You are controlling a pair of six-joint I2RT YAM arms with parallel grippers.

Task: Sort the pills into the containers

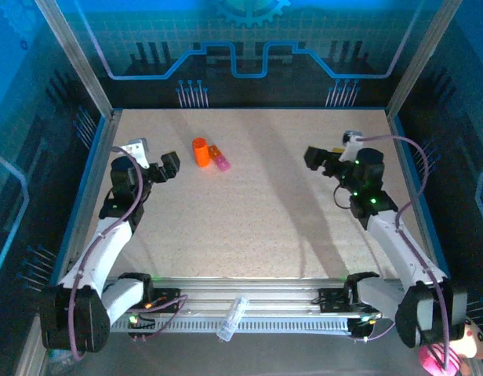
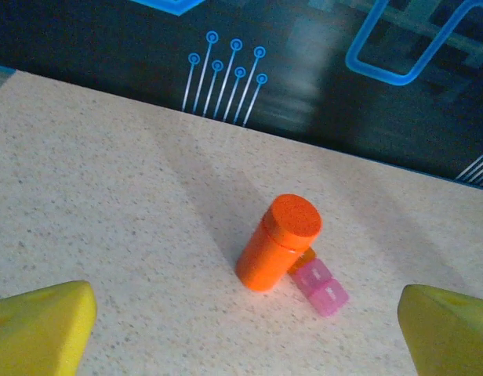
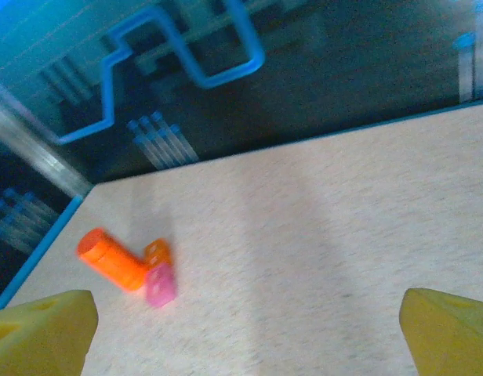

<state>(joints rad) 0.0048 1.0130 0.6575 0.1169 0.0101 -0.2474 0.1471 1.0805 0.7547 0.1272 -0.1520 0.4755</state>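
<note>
The containers (image 1: 219,157) are a short strip of orange and pink compartments lying on the table at the back left. They touch the right side of an upright orange bottle (image 1: 200,151) whose cap is on, hiding its contents. My left gripper (image 1: 170,164) hovers just left of the bottle, open and holding nothing. The left wrist view has the bottle (image 2: 277,243) and the containers (image 2: 322,287) ahead of the wide-apart yellow fingertips (image 2: 41,325). My right gripper (image 1: 315,157) is open and well to the right. In its wrist view the containers (image 3: 159,280) and the bottle (image 3: 112,258) lie far left.
The speckled table (image 1: 257,211) has a raised blue rim and dark, blue-patterned walls on three sides. A clear plastic tube (image 1: 232,318) lies on the front rail between the arm bases. A pink plush toy (image 1: 455,352) sits outside at the bottom right.
</note>
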